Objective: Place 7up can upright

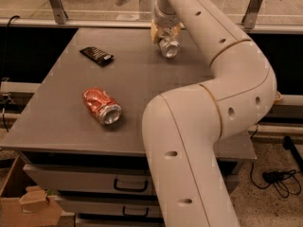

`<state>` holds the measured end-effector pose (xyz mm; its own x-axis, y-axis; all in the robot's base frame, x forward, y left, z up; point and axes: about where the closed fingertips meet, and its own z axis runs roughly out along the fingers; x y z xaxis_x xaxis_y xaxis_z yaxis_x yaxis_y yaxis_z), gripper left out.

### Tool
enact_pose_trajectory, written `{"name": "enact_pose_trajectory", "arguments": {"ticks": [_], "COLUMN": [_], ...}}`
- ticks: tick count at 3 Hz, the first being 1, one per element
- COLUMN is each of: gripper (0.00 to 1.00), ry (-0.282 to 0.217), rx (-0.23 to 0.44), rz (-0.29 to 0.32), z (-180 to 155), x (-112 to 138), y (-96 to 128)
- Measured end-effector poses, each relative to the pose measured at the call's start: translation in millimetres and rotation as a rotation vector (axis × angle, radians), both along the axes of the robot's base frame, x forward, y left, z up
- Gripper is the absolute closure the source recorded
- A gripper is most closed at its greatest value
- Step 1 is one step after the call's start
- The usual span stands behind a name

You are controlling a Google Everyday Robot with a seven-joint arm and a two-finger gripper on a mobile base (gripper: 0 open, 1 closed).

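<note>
The 7up can (169, 47) is a small silver can over the far middle of the grey table (61, 103), tilted with a shiny metal end facing the camera. My gripper (165, 33) comes down from above at the end of the white arm (222, 79). Its yellowish fingers (154, 32) sit on either side of the can's upper part and are shut on it. The can's lettering is hidden, and I cannot tell whether the can touches the table.
A red-orange dented can (102, 106) lies on its side at the front left. A dark flat packet (96, 56) lies at the far left. My arm covers the table's right front. There are drawers (85, 178) below, a cardboard box (19, 202) and floor cables (279, 178).
</note>
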<state>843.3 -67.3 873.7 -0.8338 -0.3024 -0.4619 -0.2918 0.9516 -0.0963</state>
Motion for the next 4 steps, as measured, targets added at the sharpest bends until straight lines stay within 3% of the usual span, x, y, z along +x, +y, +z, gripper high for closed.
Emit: {"name": "enact_pose_trajectory", "arguments": {"ticks": [1,2,3,4], "gripper": [1.00,1.00,1.00,1.00], "ry": [-0.112,-0.269,-0.398,-0.495], "rx": [0.080,0.206,0.297,0.387], "rz": [0.116,0.280,0.414,0.502], "z": [41,82,109,121], "x": [-1,-11,-37,-71], "y": [2,5,3,-10]}}
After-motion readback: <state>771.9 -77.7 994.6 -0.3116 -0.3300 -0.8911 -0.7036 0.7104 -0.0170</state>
